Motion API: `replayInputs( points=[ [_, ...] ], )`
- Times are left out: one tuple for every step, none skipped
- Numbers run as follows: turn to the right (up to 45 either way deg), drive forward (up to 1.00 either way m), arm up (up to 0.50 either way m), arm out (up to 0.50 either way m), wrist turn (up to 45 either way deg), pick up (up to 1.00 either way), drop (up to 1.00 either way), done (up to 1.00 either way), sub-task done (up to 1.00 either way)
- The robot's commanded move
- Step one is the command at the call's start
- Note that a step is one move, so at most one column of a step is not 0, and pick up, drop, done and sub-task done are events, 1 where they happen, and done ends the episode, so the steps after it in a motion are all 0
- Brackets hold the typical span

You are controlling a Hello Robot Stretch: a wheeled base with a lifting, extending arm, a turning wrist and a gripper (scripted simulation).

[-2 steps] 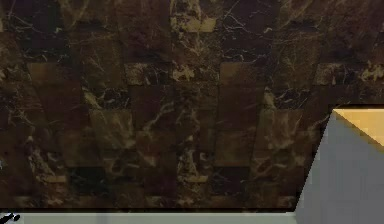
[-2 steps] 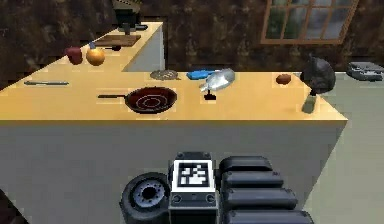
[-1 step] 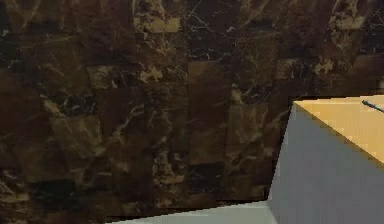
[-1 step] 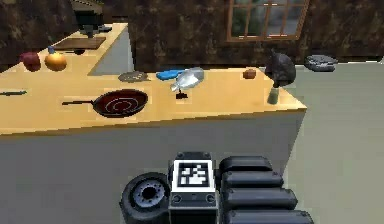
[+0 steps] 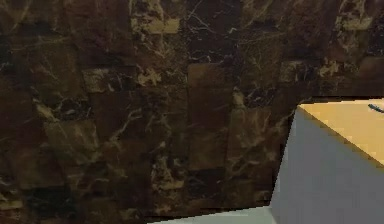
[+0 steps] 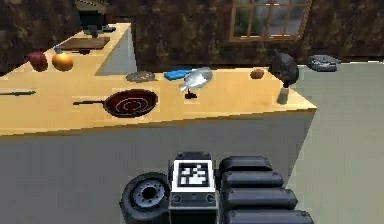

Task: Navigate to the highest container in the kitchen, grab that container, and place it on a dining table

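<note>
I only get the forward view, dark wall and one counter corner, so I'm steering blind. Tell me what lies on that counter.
Observer: In the arm side view, a frying pan with a red inside lies on the tan countertop.
Operator: Give me anything taller.
Observer: A dark rounded vessel stands near the countertop's right end in that view.
Operator: Report what's behind the counter.
Observer: A wooden-framed window is set in the dark wall beyond it.
</note>
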Motion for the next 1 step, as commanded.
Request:
replayInputs(
  points=[
    [-45.0, 0.0, 0.0, 0.0, 0.0, 0.0, 0.0, 0.0, 0.0]
  ],
)
